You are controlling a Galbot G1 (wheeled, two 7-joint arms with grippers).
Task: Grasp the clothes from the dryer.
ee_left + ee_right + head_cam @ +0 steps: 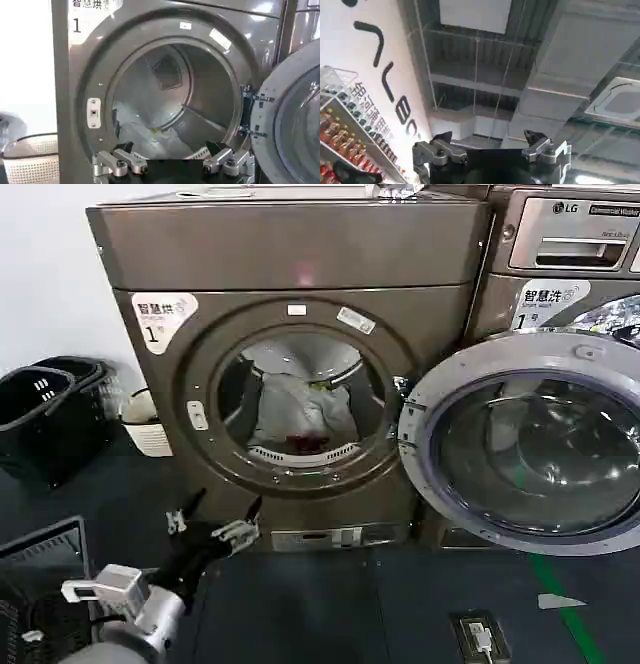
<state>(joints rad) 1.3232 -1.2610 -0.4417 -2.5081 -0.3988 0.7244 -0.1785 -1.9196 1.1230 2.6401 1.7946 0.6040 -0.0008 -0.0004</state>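
Note:
The bronze-brown dryer (290, 254) marked 1 stands ahead with its round porthole uncovered and its grey-rimmed glass door (530, 444) swung to the right. Inside the drum lie the clothes (300, 416), a pale grey-white heap with a red piece at the front and a bit of yellow-green cloth (155, 131) on top. My left gripper (218, 518) hangs open low in front of the dryer, left of the porthole and below it, holding nothing. In the left wrist view the clothes (150, 142) lie just beyond its fingertips (125, 148). My right gripper (489, 141) is open, pointing up at a ceiling.
Black baskets (45, 409) and a white basket (148, 429) stand on the floor left of the dryer. Another dark basket (40, 584) sits at the near left. An LG machine (570, 244) stands to the right behind the open door. Green tape (560, 604) marks the floor.

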